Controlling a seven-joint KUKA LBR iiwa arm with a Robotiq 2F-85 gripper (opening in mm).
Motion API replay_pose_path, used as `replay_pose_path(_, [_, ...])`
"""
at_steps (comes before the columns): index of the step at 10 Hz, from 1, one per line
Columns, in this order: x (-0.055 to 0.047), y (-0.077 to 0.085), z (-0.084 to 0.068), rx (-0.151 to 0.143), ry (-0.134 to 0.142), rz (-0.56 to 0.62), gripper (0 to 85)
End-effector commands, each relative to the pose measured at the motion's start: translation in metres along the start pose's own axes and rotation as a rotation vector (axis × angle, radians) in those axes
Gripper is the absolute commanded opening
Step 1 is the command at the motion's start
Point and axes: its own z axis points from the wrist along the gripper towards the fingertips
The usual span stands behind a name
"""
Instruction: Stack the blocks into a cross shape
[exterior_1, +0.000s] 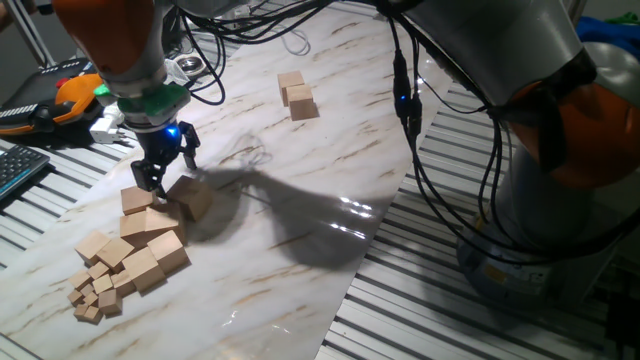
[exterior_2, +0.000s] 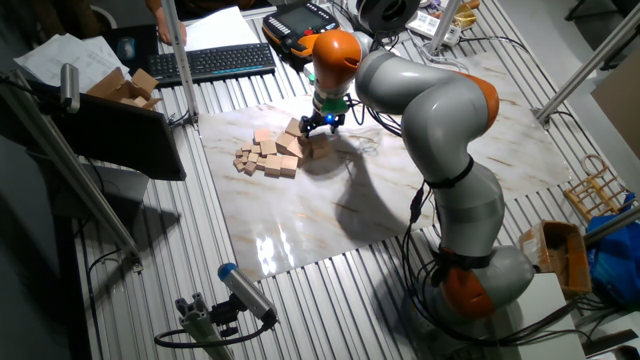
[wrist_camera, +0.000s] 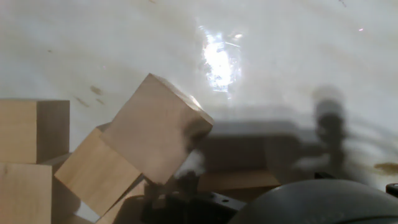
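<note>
1. Your gripper (exterior_1: 166, 177) is low over the marbled bench (exterior_1: 300, 200), at the far edge of the heap of blocks (exterior_1: 145, 245).
2. Its dark fingers (exterior_1: 152, 178) straddle the spot where a tilted block (exterior_1: 190, 197) meets the heap; they stand open and do not grip it.
3. In the hand view that tilted block (wrist_camera: 158, 127) sits cocked on one edge, leaning on a second cube (wrist_camera: 99, 171) just below it, with more cubes at the left margin. The fingertips are hidden at the bottom of that view, but the fingers stand wide open.
4. The heap itself lies at the near left of the bench: larger cubes toward the gripper, and much tinier cubes (exterior_1: 95, 297) at the near end.
5. A separate pair of blocks (exterior_1: 297, 96) sits well apart, toward the far side of the bench, touching each other.
6. In the other fixed view the arm (exterior_2: 430, 110) arches over the bench down to the heap (exterior_2: 268, 155).
</note>
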Motion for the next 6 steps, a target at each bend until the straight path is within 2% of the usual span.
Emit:
replay_pose_path(1, [0.002, 0.001, 0.003, 0.003, -0.006, 0.001, 68.0])
replay_pose_path(2, [0.005, 0.001, 0.006, 0.009, -0.011, 0.002, 85.0])
replay_pose_path(5, [0.015, 0.002, 0.003, 0.008, 0.001, 0.005, 85.0])
replay_pose_path(6, [0.019, 0.003, 0.002, 0.01, 0.006, 0.006, 68.0])
